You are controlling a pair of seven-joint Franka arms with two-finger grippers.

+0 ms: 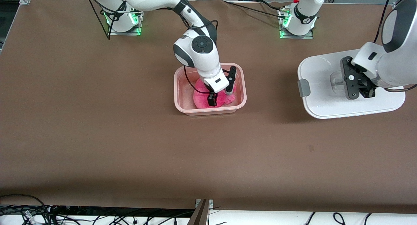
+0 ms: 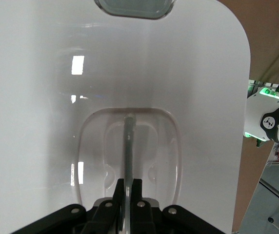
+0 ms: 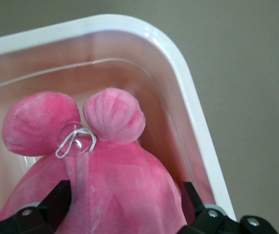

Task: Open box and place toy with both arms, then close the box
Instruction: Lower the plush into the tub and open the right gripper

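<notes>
The pale pink box (image 1: 208,113) stands open at the table's middle, its rim showing in the right wrist view (image 3: 188,87). The pink plush toy (image 1: 202,99) lies inside it, ear bumps up (image 3: 114,114). My right gripper (image 1: 221,98) is down in the box, open, with one finger on each side of the toy (image 3: 125,200). The white lid (image 1: 325,71) is at the left arm's end of the table. My left gripper (image 1: 365,92) is shut on the lid's clear handle (image 2: 129,141), its fingers pinching the handle's bar (image 2: 128,187).
A grey clip (image 1: 303,87) sits on the lid's edge that faces the box. Both arm bases (image 1: 123,19) (image 1: 298,21) stand along the edge of the brown table farthest from the front camera. Cables hang past the edge nearest that camera.
</notes>
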